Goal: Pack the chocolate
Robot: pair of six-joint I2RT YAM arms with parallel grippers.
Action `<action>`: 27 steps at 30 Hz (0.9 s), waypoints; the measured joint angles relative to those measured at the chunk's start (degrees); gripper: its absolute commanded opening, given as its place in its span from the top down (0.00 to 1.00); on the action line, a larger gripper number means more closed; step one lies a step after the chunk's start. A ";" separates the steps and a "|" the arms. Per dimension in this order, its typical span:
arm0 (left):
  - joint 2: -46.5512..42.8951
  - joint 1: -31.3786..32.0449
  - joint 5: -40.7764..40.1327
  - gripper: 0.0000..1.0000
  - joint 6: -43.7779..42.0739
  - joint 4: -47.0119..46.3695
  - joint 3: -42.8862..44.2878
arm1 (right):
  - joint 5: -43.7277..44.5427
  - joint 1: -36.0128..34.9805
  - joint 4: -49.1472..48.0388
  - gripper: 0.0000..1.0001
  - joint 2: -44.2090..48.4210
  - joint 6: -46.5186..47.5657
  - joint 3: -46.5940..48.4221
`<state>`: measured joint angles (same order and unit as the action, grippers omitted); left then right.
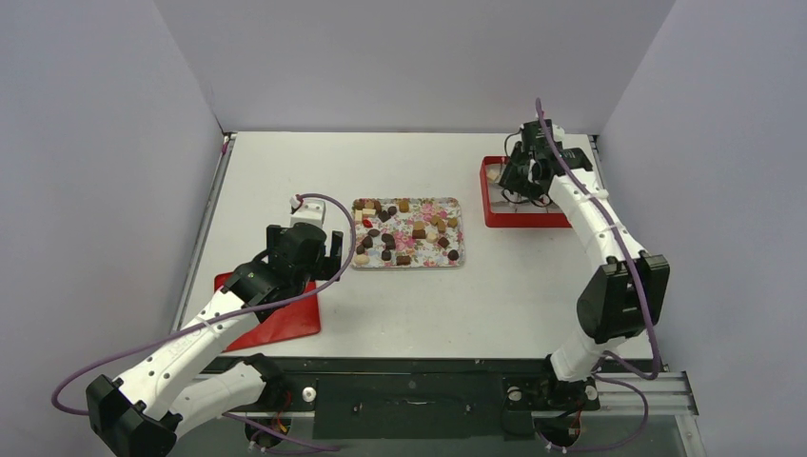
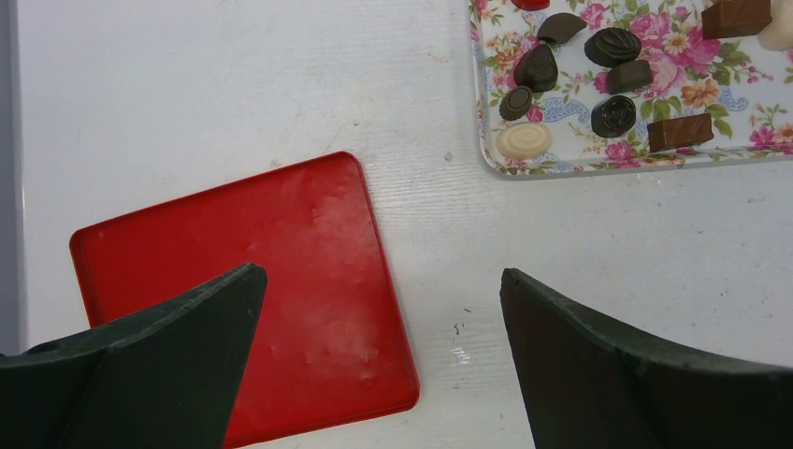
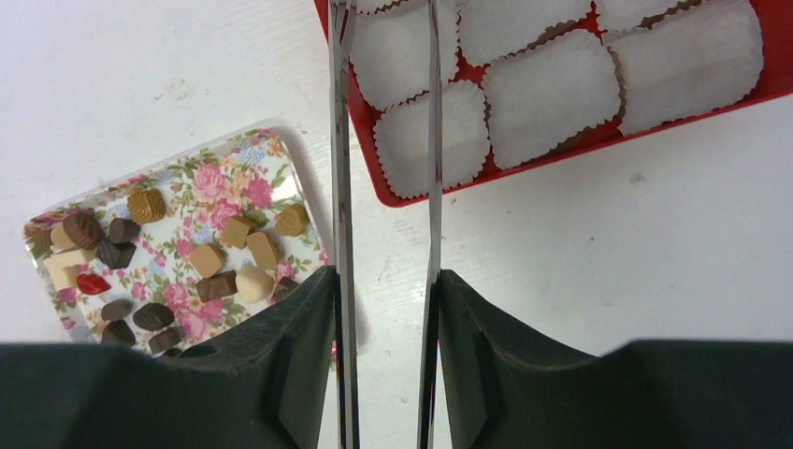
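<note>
The chocolate [image 1: 407,231] lies as several small brown, tan and cream pieces on a flower-patterned tray [image 1: 461,205] mid-table. It shows again in the left wrist view [image 2: 612,47] and the right wrist view [image 3: 208,259]. My left gripper [image 2: 382,273] hangs open and empty above the table, left of the tray [image 2: 580,166], over the edge of a flat red lid [image 2: 281,253]. My right gripper [image 3: 385,276] is shut on metal tongs [image 3: 341,140]. Their two blades stand apart and reach over a red box [image 3: 374,187]. The blade tips are out of view.
The red box [image 1: 495,217] at the back right holds several white paper cups [image 3: 552,94]. The red lid [image 1: 285,324] lies at the front left, partly under my left arm. Grey walls close in the table on three sides.
</note>
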<state>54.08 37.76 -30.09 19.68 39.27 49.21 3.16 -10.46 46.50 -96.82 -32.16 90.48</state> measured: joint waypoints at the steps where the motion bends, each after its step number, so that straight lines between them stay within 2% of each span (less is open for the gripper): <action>1: 0.00 0.00 0.02 0.04 0.00 0.00 0.00 | 0.00 0.00 -0.02 0.63 1.22 0.00 -0.68; 8: 0.00 0.00 0.02 0.04 0.00 0.00 0.00 | -0.13 -1.68 0.28 0.63 11.52 0.00 -5.35; 14: -0.02 0.00 0.02 0.04 0.00 0.00 0.00 | 0.22 -9.57 0.52 0.63 17.70 -0.13 -9.66; 22: -0.17 0.00 0.04 0.04 -0.02 0.00 0.00 | 0.22 -19.04 1.11 0.63 19.28 -1.66 -15.78; 27: -0.28 0.00 0.07 0.04 0.00 0.00 0.00 | -0.04 -21.64 0.35 0.63 18.25 -2.08 -16.94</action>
<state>53.80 37.76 -30.02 19.68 39.27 49.21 3.11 -32.10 46.85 -78.56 -34.24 73.54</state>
